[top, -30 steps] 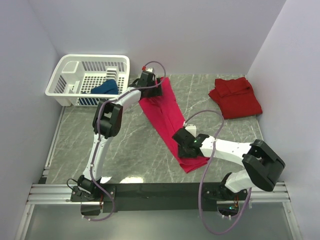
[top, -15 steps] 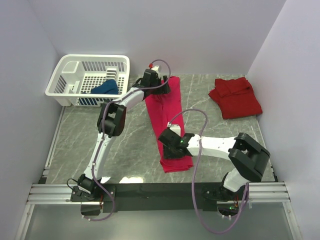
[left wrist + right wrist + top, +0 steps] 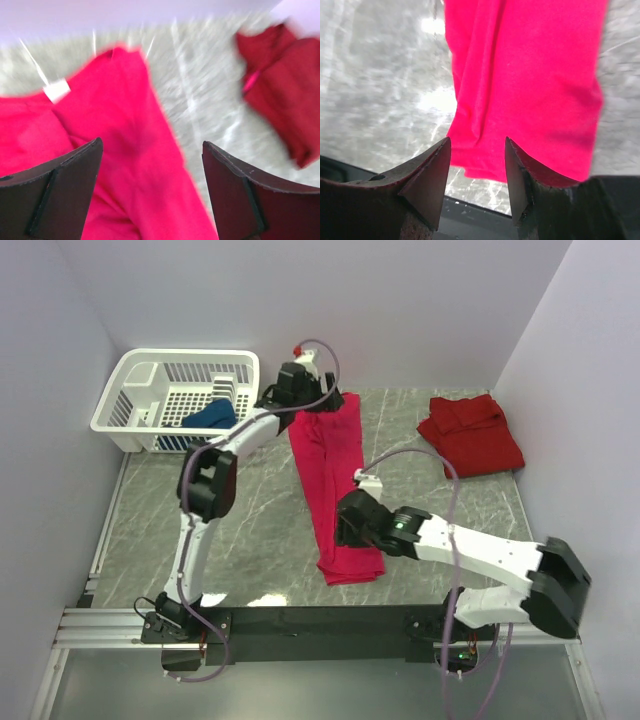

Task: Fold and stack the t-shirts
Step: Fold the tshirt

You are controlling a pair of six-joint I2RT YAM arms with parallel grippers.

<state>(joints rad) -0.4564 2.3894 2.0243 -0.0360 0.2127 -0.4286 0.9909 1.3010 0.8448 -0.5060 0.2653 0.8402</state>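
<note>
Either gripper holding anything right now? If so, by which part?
Nothing is held. The left gripper is open over the far end of the pink shirt; the right gripper is open over its near hem. The shirt lies on the table.

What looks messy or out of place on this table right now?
Nothing is spilled or damaged. The dark red t-shirt at the far right is folded into a compact, slightly uneven packet. The magenta t-shirt lies as a long strip, slightly aslant, creased along one edge near its near end.
</note>
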